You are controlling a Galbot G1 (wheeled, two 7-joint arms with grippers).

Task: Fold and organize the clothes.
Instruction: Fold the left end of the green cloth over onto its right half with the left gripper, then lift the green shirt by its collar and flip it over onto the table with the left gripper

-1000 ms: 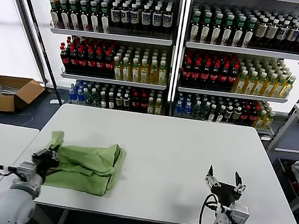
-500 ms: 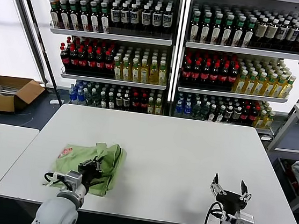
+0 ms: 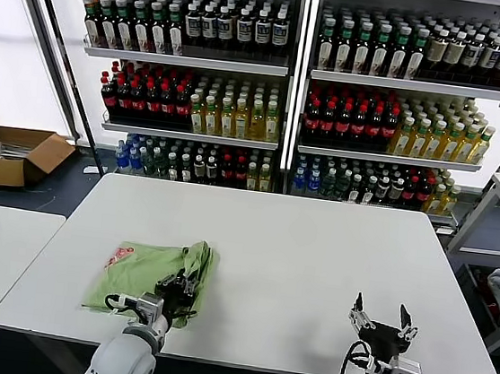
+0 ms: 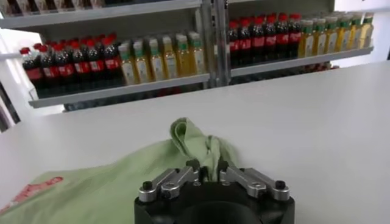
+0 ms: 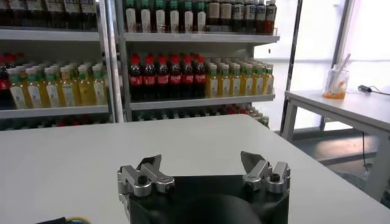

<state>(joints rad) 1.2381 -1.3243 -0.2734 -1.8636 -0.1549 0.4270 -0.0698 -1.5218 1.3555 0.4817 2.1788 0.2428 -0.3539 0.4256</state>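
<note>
The shirt (image 3: 146,270) lies on the table (image 3: 313,266), toward its front-left corner, at about 8 o'clock from the table's middle. The left gripper (image 3: 180,289) sits at the shirt's 4 o'clock edge, seemingly touching the fabric. The right gripper (image 3: 383,317) hangs over the table's right part at 4 o'clock, well apart from the shirt. Shelves of bottles (image 3: 288,92) stand behind the table at 12 o'clock. A box (image 3: 10,152) lies on the floor at 10 o'clock.
</note>
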